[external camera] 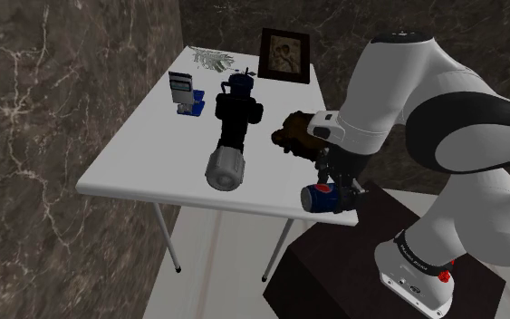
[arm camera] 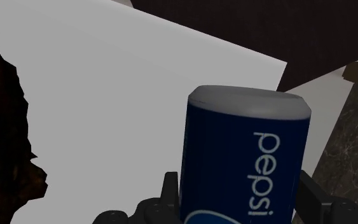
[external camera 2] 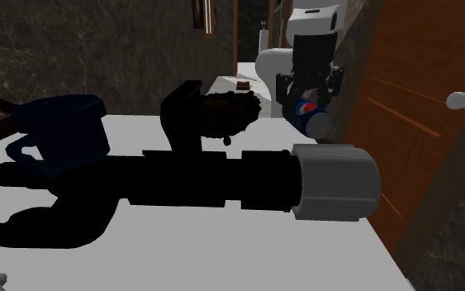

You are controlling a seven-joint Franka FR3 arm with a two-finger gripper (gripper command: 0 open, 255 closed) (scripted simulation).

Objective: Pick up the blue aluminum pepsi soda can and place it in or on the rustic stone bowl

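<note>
The blue Pepsi can point(external camera: 322, 197) has a grey top and hangs tilted, clasped in my black gripper point(external camera: 336, 186), over the white table's point(external camera: 144, 154) corner nearest the stand. In the second exterior view the can point(external camera 2: 310, 113) hangs under the gripper point(external camera 2: 309, 89), a little off the table top. The wrist view has the can point(arm camera: 244, 159) between both fingers point(arm camera: 170, 191), gripper point(arm camera: 241, 207) shut on it. The dark brown, rough bowl point(external camera: 291, 131) sits on the table just beyond the can, partly hidden by my arm. The bowl point(external camera 2: 222, 116) point(arm camera: 2, 127) appears in the other views too.
A long black tool with a grey end point(external camera: 230, 136) lies across the table's middle beside the bowl. A framed picture point(external camera: 285, 54), a sprig point(external camera: 212, 59) and a small blue-and-white item point(external camera: 184, 91) stand at the back. Marble walls close in; the dark stand point(external camera: 352, 263) sits below.
</note>
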